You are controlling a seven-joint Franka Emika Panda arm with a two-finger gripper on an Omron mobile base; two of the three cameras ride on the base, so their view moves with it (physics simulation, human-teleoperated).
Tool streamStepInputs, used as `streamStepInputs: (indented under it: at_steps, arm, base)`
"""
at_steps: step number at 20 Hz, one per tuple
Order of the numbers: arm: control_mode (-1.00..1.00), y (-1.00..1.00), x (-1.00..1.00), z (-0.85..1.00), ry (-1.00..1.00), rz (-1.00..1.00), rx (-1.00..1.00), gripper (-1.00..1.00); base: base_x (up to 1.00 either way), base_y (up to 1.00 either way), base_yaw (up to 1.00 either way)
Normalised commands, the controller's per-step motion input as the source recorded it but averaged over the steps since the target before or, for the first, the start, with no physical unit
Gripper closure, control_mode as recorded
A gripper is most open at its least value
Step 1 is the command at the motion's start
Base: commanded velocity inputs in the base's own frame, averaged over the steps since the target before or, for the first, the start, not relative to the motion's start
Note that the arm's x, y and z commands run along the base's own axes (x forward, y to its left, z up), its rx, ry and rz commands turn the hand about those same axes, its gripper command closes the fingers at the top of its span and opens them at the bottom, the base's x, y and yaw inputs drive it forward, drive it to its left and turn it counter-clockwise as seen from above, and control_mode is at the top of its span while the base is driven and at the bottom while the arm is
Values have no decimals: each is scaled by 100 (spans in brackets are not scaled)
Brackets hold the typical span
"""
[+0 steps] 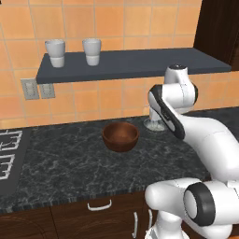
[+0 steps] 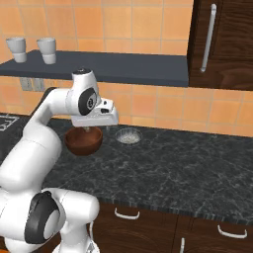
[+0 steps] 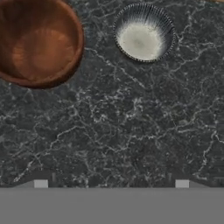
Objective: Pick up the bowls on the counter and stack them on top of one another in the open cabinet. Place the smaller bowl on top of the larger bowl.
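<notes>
Arm bending forward over the counter point(image 1: 70, 163), hand pointing straight down, gripper point(image 2: 88, 129) hovering above the stone near both bowls, jaws standing wide apart and empty, brown bowl point(image 3: 37, 41) and grey bowl point(image 3: 143, 33) sitting apart on the counter, shelf point(image 1: 135, 63) above carrying two cups point(image 1: 92, 51).

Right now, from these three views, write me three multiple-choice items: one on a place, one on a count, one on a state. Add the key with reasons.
1. Where is the larger bowl?
A. on the counter
B. on the open cabinet
C. in a drawer

2. How many white cups stand on the open cabinet?
A. one
B. two
C. four

3. What does the smaller bowl hold?
A. a cup
B. nothing
C. the larger bowl

Key: 1 A, it rests on the black stone. 2 B, a pair stands at the board's left end. 3 B, the hand view shows its bare inside.
</notes>
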Motion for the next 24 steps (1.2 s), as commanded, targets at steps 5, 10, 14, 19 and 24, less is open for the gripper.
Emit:
streamStepInputs:
  at_steps: [5, 10, 14, 19, 24]
  arm:
    - [-100, -53, 40, -84, 13, 31, -25, -100]
    - [-100, -20, 46, -28, -7, 10, -6, -100]
    - [-100, -3, 35, -46, -7, 23, -1, -100]
    - [-100, 0, 34, -45, -1, 19, -4, -100]
    - [-100, 0, 39, -34, 0, 13, -4, -100]
  base:
    - [0, 0, 0]
    - [0, 0, 0]
    - [0, 0, 0]
    - [0, 0, 0]
    - [0, 0, 0]
